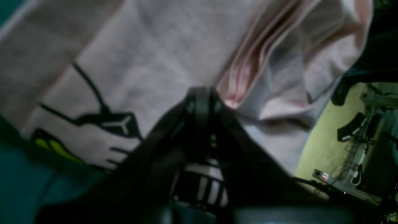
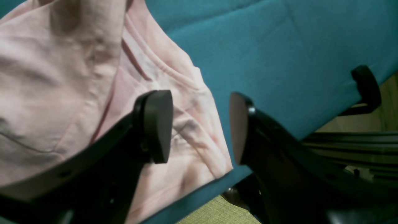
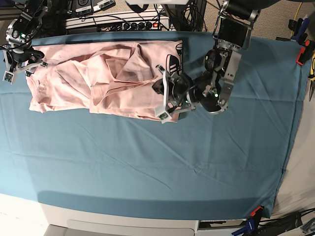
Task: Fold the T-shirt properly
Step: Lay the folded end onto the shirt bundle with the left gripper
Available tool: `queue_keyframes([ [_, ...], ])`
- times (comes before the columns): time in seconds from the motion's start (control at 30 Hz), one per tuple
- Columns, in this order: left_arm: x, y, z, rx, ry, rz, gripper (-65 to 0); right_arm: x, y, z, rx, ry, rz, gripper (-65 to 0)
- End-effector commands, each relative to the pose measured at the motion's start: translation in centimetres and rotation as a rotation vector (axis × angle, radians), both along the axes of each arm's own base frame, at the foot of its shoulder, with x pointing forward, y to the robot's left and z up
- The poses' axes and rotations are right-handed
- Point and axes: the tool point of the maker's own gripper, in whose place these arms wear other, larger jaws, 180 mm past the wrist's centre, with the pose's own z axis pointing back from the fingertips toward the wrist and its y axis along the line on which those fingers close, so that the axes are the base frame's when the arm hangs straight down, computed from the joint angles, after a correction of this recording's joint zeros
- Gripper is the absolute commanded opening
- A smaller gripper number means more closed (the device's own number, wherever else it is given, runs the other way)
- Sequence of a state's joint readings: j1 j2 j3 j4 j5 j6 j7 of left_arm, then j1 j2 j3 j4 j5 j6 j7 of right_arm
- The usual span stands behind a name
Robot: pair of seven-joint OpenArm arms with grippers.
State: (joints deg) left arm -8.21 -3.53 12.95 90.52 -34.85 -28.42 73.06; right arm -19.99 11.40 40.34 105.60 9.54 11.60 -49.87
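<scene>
Crumpled pale pink cotton T-shirt (image 3: 103,73) lay on teal table cloth (image 3: 162,162), left gripper (image 1: 202,96) was shut above its edge, right gripper (image 2: 200,126) gaped above its corner.

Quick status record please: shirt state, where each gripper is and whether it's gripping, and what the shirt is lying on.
T-shirt: crumpled, not yet folded, at the table's far left
Print: black cartoon drawing showing at the end near the left gripper
Left gripper: at the shirt's edge; closed, holding nothing, going by the left wrist view
Right gripper: open, holding nothing, above the shirt's corner
Surface: teal table cloth, with creases
</scene>
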Motion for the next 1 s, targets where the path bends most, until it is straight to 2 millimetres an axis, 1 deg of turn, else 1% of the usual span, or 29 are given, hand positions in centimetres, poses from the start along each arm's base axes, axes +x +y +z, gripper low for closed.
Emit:
queue_keyframes([
  [0.0, 0.8, -0.4, 1.2, -0.029, -0.036, 0.007, -65.0, 0.7, -0.5, 1.3, -0.035, -0.037, 0.011, -35.7],
  [0.13, -0.1, -0.4, 0.5, -0.030, -0.011, 0.007, -65.0, 0.7, -0.5, 1.3, -0.035, -0.037, 0.011, -35.7],
  [0.3, -0.3, -0.9, 0.6, -0.058, 0.008, 0.039, -65.0, 0.7, -0.4, 1.3, -0.029, -0.042, 0.013, -35.7],
  [0.43, -0.8, -2.6, 1.2, -0.106, 0.022, 0.035, -65.0, 0.9, -0.1, 1.3, -0.009, -0.057, 0.017, -35.7],
  [0.67, -1.5, -5.9, 3.0, -0.212, 0.042, 0.023, -65.0, 1.0, -0.1, 1.3, -0.009, -0.057, 0.018, -35.7],
  [0.73, -2.0, -6.7, 3.2, -0.222, 0.048, 0.005, -65.0, 1.0, -0.2, 1.3, -0.010, -0.057, 0.017, -35.7],
  [0.87, -3.8, -8.1, 3.1, -0.215, 0.054, -0.068, -65.0, 1.0, -0.2, 1.3, -0.010, -0.057, 0.018, -35.7],
  [0.93, -4.4, -8.5, 2.8, -0.192, 0.045, -0.098, -65.0, 1.0, -0.1, 1.3, -0.009, -0.057, 0.017, -35.7],
  [0.97, -4.4, -8.5, 2.5, -0.170, 0.032, -0.103, -65.0, 1.0, -0.1, 1.3, -0.009, -0.057, 0.017, -35.7],
])
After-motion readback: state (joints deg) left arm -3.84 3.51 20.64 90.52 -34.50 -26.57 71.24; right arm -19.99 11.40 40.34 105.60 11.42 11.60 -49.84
